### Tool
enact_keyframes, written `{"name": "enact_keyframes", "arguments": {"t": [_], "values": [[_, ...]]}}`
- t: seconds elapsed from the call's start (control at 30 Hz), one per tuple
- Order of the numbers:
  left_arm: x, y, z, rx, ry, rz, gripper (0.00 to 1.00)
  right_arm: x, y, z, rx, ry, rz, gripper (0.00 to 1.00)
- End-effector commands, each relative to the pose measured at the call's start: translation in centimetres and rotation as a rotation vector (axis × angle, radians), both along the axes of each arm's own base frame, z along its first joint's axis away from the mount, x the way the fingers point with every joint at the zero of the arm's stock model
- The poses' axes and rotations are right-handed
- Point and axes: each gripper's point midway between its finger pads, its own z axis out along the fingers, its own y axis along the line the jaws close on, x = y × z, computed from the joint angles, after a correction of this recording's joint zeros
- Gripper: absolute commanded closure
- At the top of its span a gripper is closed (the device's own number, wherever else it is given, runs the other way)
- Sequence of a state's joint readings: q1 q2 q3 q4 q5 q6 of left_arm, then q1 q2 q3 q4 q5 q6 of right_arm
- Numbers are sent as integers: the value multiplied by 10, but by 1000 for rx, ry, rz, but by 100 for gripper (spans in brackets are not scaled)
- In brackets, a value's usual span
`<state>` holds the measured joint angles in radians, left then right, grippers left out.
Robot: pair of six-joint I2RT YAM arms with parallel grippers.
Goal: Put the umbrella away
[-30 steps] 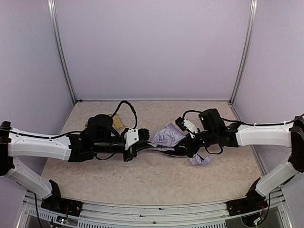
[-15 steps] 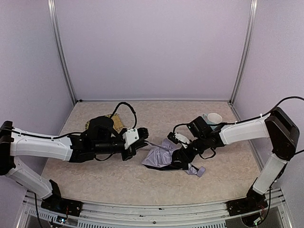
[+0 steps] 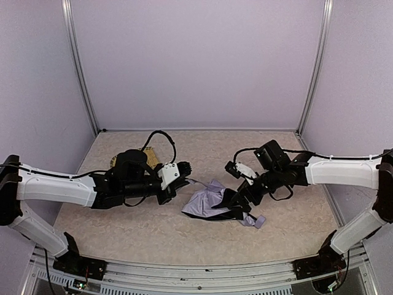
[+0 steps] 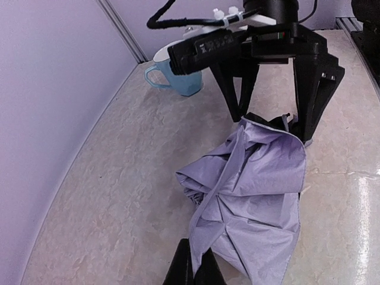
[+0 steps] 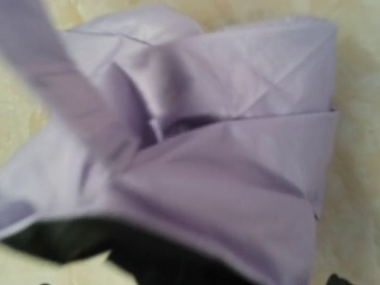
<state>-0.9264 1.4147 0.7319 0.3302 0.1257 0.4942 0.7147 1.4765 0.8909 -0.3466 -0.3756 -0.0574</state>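
In top external, looks down from above and behind the arm bases (image 3: 80, 265), well back, over the whole beige marbled tabletop (image 3: 184, 233). In left wrist, sits low, faces across the tabletop toward the right end effector (image 4: 274, 127), the crumpled pale lavender fabric umbrella with black underside (image 4: 255, 196) close in front. In right wrist, points down at that umbrella, near enough to blur. Shares the umbrella across all three.

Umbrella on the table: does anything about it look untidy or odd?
Yes. The umbrella lies crumpled on the table: its canopy is bunched in loose folds, black underside showing at the near edge, and a loose lavender tab trails out to the right.
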Motion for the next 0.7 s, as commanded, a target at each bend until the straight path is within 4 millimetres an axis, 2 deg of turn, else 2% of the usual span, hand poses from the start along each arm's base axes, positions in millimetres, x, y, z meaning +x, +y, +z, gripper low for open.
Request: {"name": "enact_keyframes", "arguments": {"t": [0.0, 0.17, 0.27, 0.37, 0.67], "values": [[9, 6, 4, -21, -15, 38, 100, -16, -24, -1, -57, 44, -56, 4], [20, 16, -2, -7, -10, 89, 100, -8, -41, 3, -64, 55, -179, 38], [26, 20, -5, 11, -20, 124, 100, -3, -49, -6, -96, 86, -240, 46], [31, 24, -9, 30, -26, 154, 100, -6, -49, -23, -134, 143, -239, 48], [38, 29, -17, 53, -22, 188, 100, -25, -36, -57, -143, 294, -157, 43]]}}
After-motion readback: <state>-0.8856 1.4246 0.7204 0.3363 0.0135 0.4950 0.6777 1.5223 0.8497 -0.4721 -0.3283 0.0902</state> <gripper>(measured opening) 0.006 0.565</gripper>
